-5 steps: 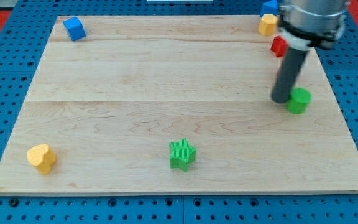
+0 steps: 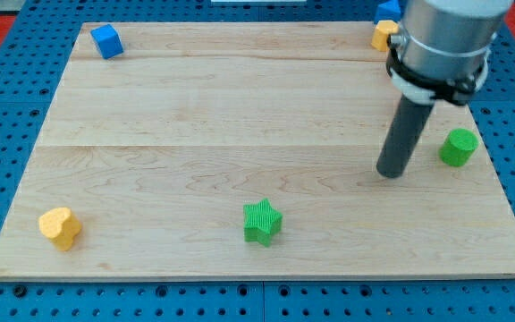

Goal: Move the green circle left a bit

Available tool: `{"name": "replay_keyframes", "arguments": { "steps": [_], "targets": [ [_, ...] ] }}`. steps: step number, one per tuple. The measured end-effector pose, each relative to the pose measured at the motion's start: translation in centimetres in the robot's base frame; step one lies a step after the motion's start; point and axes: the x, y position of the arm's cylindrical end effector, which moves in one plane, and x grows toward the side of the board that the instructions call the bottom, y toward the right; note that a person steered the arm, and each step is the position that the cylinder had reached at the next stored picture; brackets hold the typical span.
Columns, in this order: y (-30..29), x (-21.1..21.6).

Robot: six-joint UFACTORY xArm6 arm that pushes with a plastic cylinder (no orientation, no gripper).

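Tip [image 2: 391, 173] rests left of green circle [image 2: 459, 147].

The arm housing [image 2: 441, 40] partly hides a yellow block [image 2: 383, 34]; a blue block [image 2: 388, 9] at 1 o'clock is cropped.

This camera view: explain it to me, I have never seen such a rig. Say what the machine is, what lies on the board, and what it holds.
There is one picture, from a single camera looking down at a slant on a wooden board. The grey cylinder at the view's top right is a robot arm. It has no grasping end effector, only a dark rod that pushes things, so nothing is held. My tip rests on the board, left of the green circle, with a gap between them. Other blocks: a green star near the bottom, a yellow heart-like block at bottom left, a blue block at top left, and a yellow block and a blue block at top right, partly hidden.
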Motion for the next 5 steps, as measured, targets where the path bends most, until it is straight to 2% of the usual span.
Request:
{"name": "replay_keyframes", "arguments": {
  "steps": [2, 3, 5],
  "targets": [
    [0.5, 6.6],
    [7.0, 7.2],
    [14.5, 0.6]
  ]
}}
